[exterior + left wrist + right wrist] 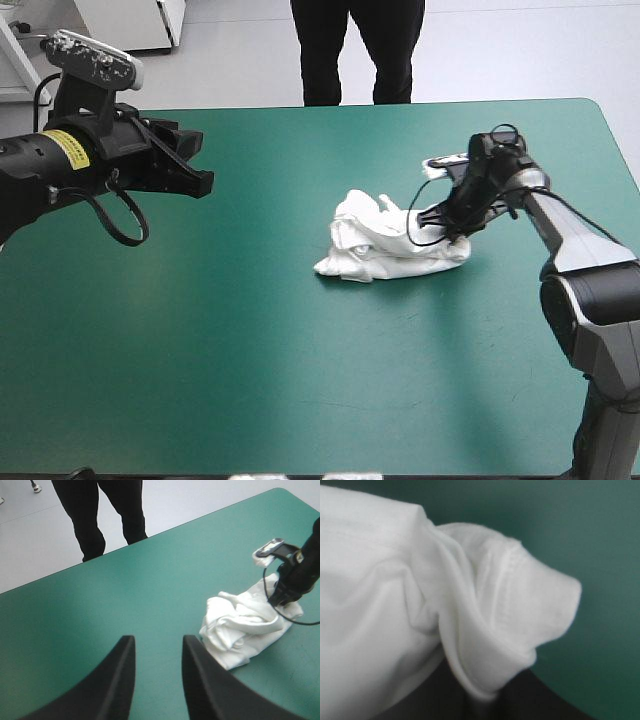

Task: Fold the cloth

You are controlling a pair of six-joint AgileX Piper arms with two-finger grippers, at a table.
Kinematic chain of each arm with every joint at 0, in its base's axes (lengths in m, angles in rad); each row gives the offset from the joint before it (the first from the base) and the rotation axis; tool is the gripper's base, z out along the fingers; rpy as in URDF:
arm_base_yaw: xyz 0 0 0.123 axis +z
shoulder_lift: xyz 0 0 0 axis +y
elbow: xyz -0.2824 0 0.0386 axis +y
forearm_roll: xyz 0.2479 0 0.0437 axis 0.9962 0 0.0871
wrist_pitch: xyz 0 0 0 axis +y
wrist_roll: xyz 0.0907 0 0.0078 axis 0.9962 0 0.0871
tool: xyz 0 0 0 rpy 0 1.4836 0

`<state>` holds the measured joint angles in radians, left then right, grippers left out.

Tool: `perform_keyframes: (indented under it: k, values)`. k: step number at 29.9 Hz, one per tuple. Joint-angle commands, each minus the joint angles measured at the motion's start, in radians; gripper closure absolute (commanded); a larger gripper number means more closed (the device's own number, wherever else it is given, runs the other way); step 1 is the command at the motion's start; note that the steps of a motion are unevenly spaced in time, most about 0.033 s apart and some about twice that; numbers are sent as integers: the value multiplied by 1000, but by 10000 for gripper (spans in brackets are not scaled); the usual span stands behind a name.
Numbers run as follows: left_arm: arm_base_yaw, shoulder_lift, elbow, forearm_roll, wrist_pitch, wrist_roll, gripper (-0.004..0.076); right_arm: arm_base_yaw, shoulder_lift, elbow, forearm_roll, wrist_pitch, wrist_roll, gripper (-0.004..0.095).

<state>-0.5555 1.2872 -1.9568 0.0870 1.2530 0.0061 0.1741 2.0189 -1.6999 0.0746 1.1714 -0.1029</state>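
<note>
Grips crumpled T-shirt (385,245) at its 3 o'clock edge with right gripper (447,225) (fabric pinched between black fingers (542,700)); lies toward 3 o'clock of table (250,330) centre. Holds left gripper (195,165) released, raised at 9 o'clock.

White T-shirt (395,605) in crumpled folds, filling most of the view; stitched hem (515,575) bulging out over teal-green cover (600,535). Right gripper (480,702) beneath, black fingers (542,700) all but closed on a hanging fold, tips hidden by cloth.

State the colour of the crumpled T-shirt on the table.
Plain white; the T-shirt shows best in the high view.
</note>
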Motion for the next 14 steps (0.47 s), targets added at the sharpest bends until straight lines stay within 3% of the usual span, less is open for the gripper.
perform_keyframes:
  k: [1,14]
  values:
    - [-1,-25,-22,-7,35,-13,485,-91,-115,-16,-75,61,2,925]
    - [-1,-25,-22,-7,35,-13,485,-389,-404,454,-141,-75,-1,925]
